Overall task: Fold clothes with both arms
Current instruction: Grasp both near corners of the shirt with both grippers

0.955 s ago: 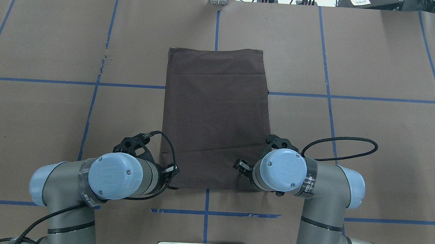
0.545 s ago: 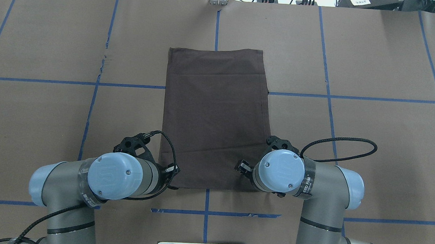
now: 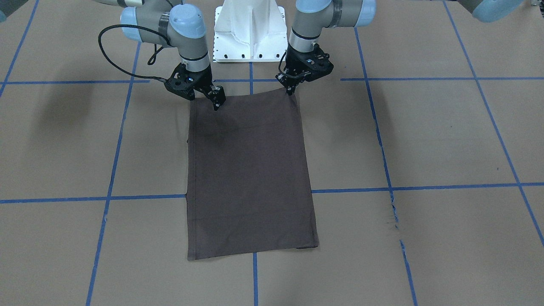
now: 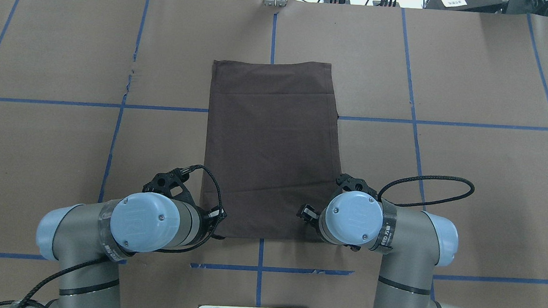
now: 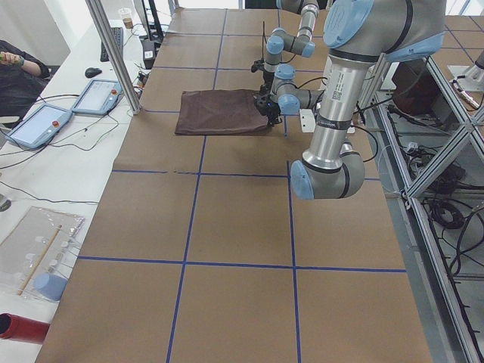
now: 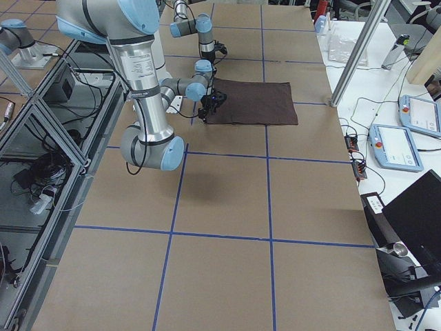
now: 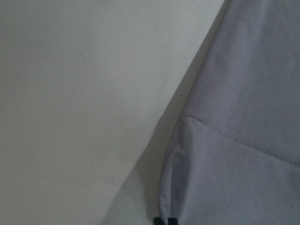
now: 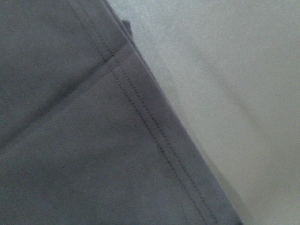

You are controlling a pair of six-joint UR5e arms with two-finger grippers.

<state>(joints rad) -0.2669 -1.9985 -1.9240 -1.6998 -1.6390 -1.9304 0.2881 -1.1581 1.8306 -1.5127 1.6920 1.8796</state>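
Note:
The dark brown T-shirt (image 3: 250,170) lies flat on the table as a tall folded rectangle (image 4: 270,144). My left gripper (image 3: 290,90) is down at the corner of the edge nearest the robot. In the left wrist view that corner (image 7: 187,154) is pulled up toward a black fingertip (image 7: 165,221), so the gripper is shut on it. My right gripper (image 3: 216,104) rests on the same edge, a little in from the other corner. Its jaws look parted. The right wrist view shows only the stitched hem (image 8: 154,140), no fingers. In the overhead view both wrists hide the fingertips.
The white pedestal base (image 3: 250,29) stands just behind the shirt's near edge. Blue tape lines (image 4: 258,268) grid the brown table cover. A metal post (image 5: 113,53), tablets (image 5: 45,125) and a seated person's arm (image 5: 15,64) are on the far side.
The right wrist has shifted slightly toward the robot base and inward. The left arm and the shirt have not visibly moved.

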